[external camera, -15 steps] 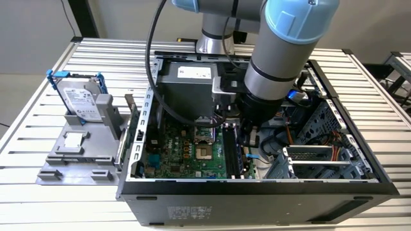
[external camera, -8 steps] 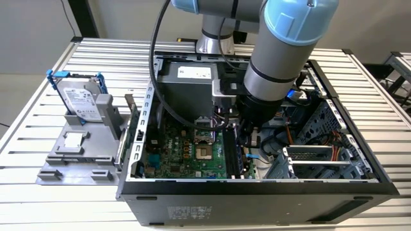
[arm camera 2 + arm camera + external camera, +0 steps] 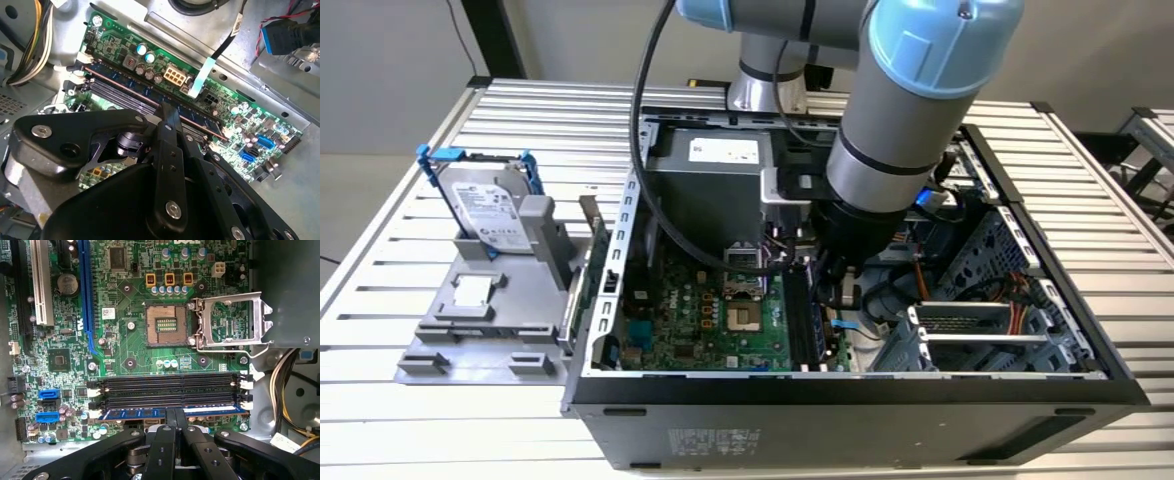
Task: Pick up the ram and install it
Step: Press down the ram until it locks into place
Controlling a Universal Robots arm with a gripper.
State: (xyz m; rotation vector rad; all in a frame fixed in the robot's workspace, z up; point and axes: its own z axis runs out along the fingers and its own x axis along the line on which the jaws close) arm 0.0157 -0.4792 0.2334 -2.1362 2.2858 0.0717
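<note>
**RAM stick in the outermost slot, closed gripper pressing on its middle**

Landmark: the bank of long black plastic slot rails on the large green circuit board, inside the open grey metal computer case.

The ram, a long thin flat dark stick with a bluish strip, sits in the slot on the edge of that bank, on the side away from the square processor socket. Its long axis runs parallel to the rails and spans about their full length, end to end between the white latches.

The black two-finger gripper is directly over the stick's midpoint, its fingers side by side along the long axis. The fingertips are drawn together on the stick's top edge, so it reads as pressing down on the ram. In the second wrist view the gripper meets the same rail line mid-length. Whether the stick is fully seated can't be told; judging by level, it looks in the slot and no longer held.
</note>
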